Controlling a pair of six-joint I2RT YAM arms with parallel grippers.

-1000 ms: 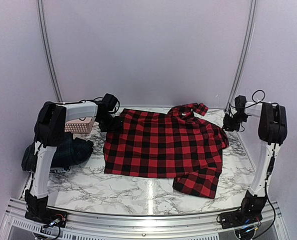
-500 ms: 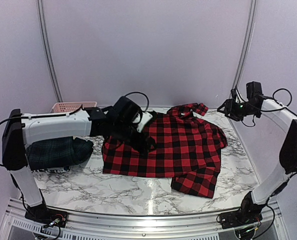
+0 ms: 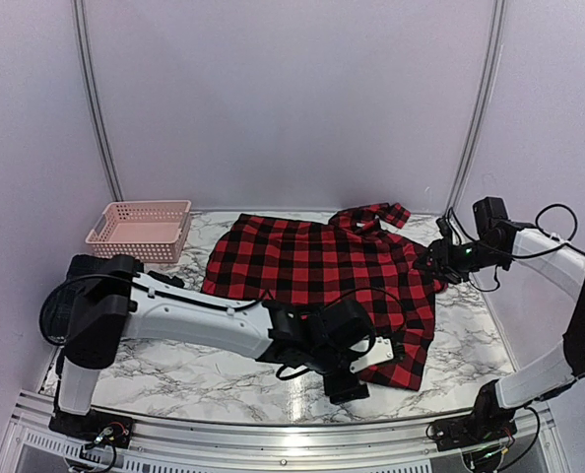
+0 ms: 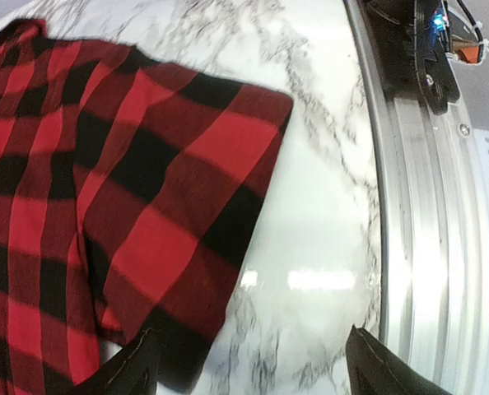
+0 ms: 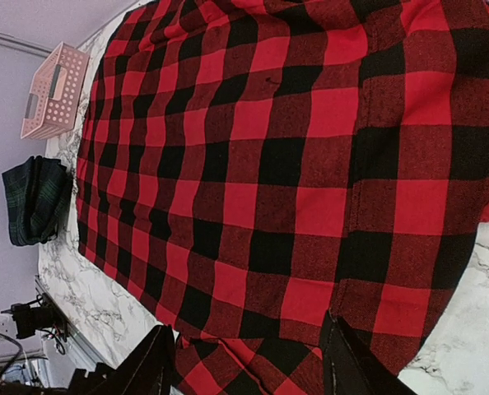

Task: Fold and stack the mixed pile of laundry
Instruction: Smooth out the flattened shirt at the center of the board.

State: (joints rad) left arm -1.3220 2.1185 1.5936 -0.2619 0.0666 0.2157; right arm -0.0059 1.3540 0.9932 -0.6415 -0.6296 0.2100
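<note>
Two garments: a red-and-black checked shirt [image 3: 322, 276] and a dark green plaid bundle [image 5: 30, 202].
Shirt: spread flat on the table [image 3: 174, 370], from the middle to the right edge; collar end toward the right edge, a lower flap reaching toward the near edge.
Plaid bundle: crumpled by the left edge, close to the basket [image 3: 140, 229]; I can make it out only in the right wrist view.
Basket: pink lattice, far left corner, apart from the shirt.
Left arm: stretched low along the near edge, across to the shirt's near flap.
Left gripper [image 4: 257, 368]: fingers wide, holding nothing; one fingertip at the flap's corner hem, the other over bare marble. Whether it touches the cloth I cannot tell.
Right gripper [image 5: 249, 362]: at the shirt's right edge, fingers parted over the cloth, nothing pinched between them.
</note>
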